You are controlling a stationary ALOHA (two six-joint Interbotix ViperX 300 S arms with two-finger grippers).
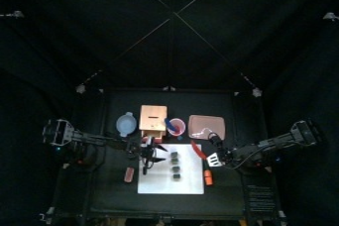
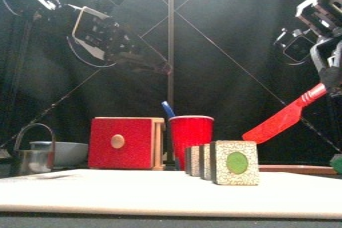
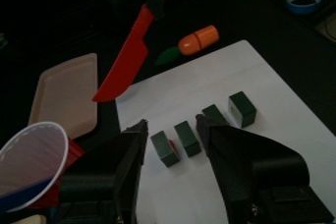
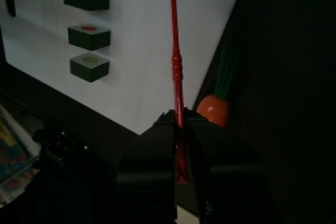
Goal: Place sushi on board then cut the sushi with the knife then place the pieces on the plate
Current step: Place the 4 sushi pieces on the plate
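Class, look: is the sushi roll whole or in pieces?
In pieces: separate sushi blocks lie with gaps between them on the white board.

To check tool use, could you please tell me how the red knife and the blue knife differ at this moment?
The red knife is clamped in the right claw; the blue knife stands loose in the red cup. The red knife slants tip-down in the air, blade in view; only the blue knife's end shows above the rim. Neither touches the white board.
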